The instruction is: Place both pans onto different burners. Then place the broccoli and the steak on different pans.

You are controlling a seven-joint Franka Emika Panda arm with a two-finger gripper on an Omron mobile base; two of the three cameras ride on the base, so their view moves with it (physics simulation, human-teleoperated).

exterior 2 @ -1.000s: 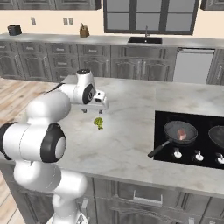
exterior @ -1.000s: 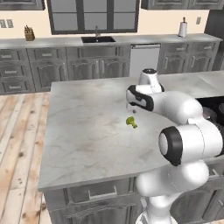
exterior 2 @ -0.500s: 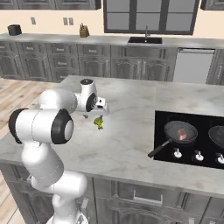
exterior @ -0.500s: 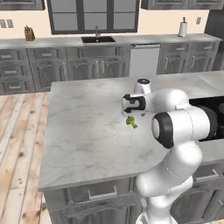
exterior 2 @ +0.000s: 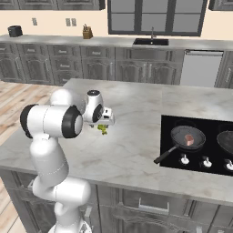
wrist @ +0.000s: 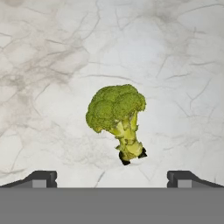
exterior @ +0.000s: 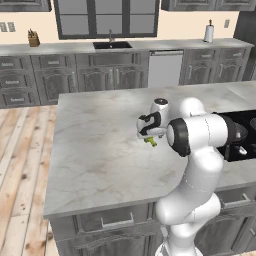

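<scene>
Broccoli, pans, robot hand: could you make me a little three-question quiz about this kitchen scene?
1. True or false: the steak already lies in a pan.
2. What lies on the counter right under the gripper? A) broccoli B) a knife C) a knob
3. Fill in: the gripper's fingers stand ____, holding nothing.

Key: 1 true; 2 A; 3 open.
</scene>
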